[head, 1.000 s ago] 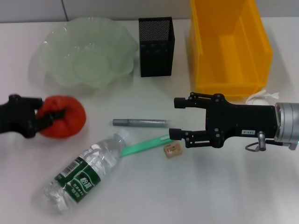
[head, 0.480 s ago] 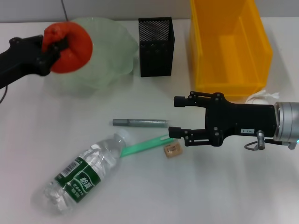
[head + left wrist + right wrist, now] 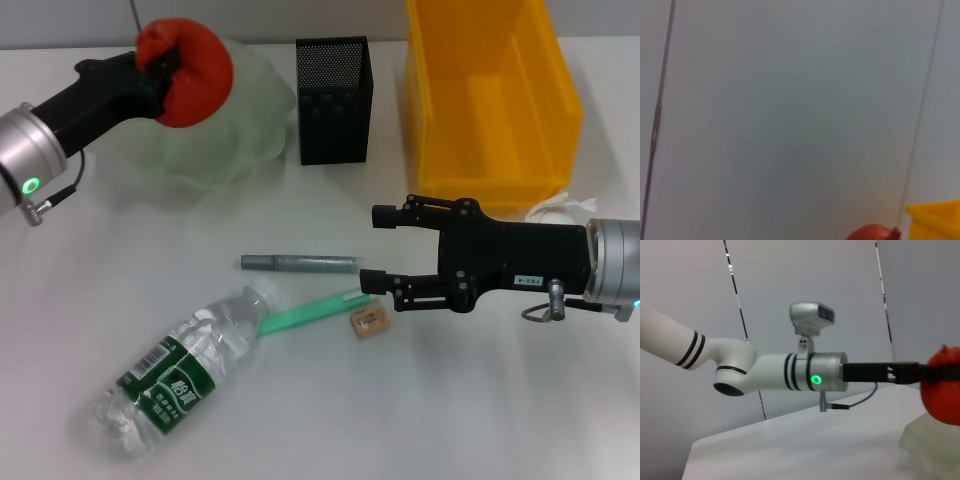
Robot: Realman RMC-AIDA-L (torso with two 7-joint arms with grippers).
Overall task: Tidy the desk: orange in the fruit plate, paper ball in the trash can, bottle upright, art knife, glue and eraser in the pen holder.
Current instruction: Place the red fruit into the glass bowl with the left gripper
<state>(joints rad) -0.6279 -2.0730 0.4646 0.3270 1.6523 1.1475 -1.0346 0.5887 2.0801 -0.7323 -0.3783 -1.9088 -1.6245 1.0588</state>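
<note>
My matt black left fingers (image 3: 160, 70) gripped the lumpy, faintly glossy orange (image 3: 195, 62) over the frosted translucent plastic fruit plate (image 3: 250, 110), beside the black metal-mesh pen holder (image 3: 335, 100), glossy yellow plastic trash can (image 3: 490, 100) and smooth white worktop (image 3: 400, 400).

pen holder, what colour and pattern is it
Black, with a fine mesh pattern on the pen holder; head view shows it best.

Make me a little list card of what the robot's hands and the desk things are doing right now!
left gripper: shut on the orange, held over the fruit plate
right gripper: open, above the desk near the eraser
bottle: lying on its side
paper ball: beside the trash can
pen holder: upright
</note>
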